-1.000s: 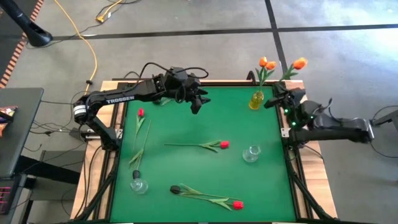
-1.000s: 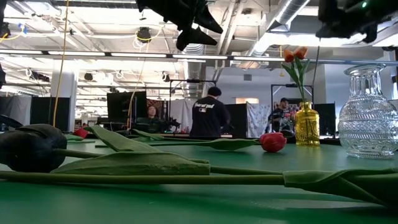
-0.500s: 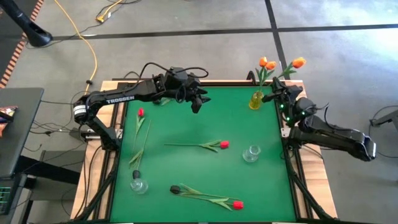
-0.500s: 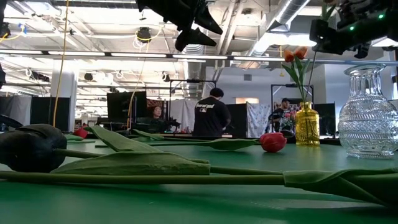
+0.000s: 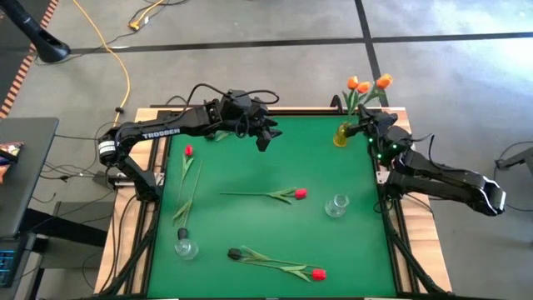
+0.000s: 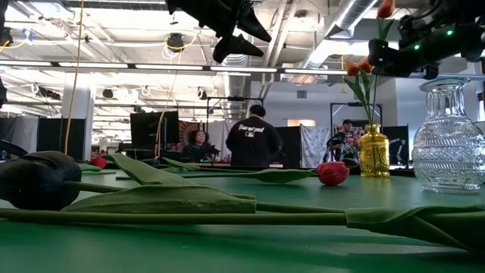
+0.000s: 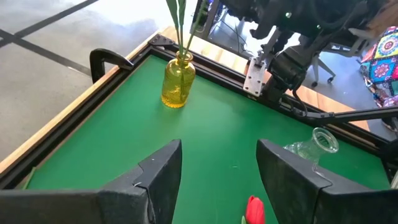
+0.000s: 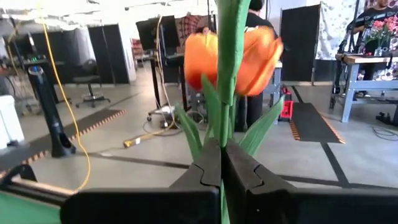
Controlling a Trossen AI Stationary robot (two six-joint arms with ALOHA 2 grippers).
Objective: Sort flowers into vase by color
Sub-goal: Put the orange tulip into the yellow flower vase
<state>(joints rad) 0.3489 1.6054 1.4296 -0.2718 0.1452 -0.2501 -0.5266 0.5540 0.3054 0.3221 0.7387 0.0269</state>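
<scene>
Since a second ago the right arm has swung its wrist in over the far right corner of the worktop (image 5: 250,217), bringing the orange tulip (image 8: 231,53) closer to the yellow vase (image 5: 341,133). The right gripper (image 8: 221,163) has its fingers clamped on the tulip's green stem, well below the head, with the leaves fanning out above the fingertips. In the high view that flower head sits beside the two orange tulips already in the vase (image 5: 353,83).

The main risk, as I judge it, is the stem missing the narrow neck of the yellow vase, or the lowering gripper brushing the tulips already inside and tipping the vase. A grip on the stem leaves the lower end free to sway.

The right arm reaches in from the right edge, forearm stretched along it, wrist near the vase. The left gripper (image 7: 219,163) hovers over the far middle of the worktop with fingers apart, holding nothing. Red tulips (image 5: 300,193) and a dark tulip (image 5: 235,252) lie on the worktop near two clear vases (image 5: 336,205).
</scene>
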